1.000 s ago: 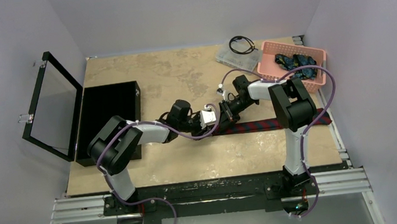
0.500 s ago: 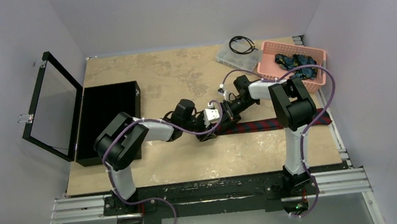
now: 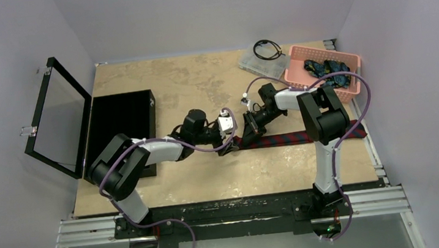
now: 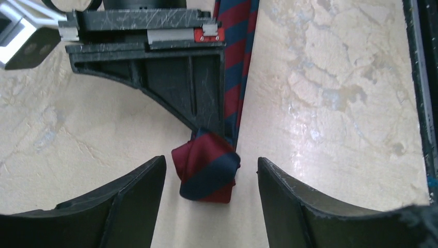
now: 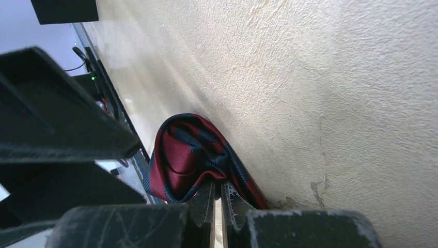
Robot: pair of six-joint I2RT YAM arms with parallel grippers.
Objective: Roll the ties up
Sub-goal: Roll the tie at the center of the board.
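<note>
The maroon tie with navy stripes (image 3: pixel 304 136) lies flat across the right half of the table. Its left end is rolled into a small coil (image 4: pixel 206 165). My right gripper (image 3: pixel 244 138) is shut on that coil; in the right wrist view the closed jaws (image 5: pixel 218 194) pinch the rolled cloth (image 5: pixel 186 155) against the table. My left gripper (image 3: pixel 230 144) is open. Its fingers (image 4: pixel 134 196) stand on either side of the coil without touching it, the gripper (image 4: pixel 212 178) just left of the right one. The dark blue ties (image 3: pixel 325 67) lie in the pink basket (image 3: pixel 290 70).
An open black box (image 3: pixel 121 119) with its lid up (image 3: pixel 59 116) stands at the left. A clear plastic case with a black coiled cable (image 3: pixel 262 55) lies at the back, beside the basket. Purple cables hang off both arms.
My left arm has risen a little, and its gripper has opened wider over the coil. The right gripper has stayed on the coil.
</note>
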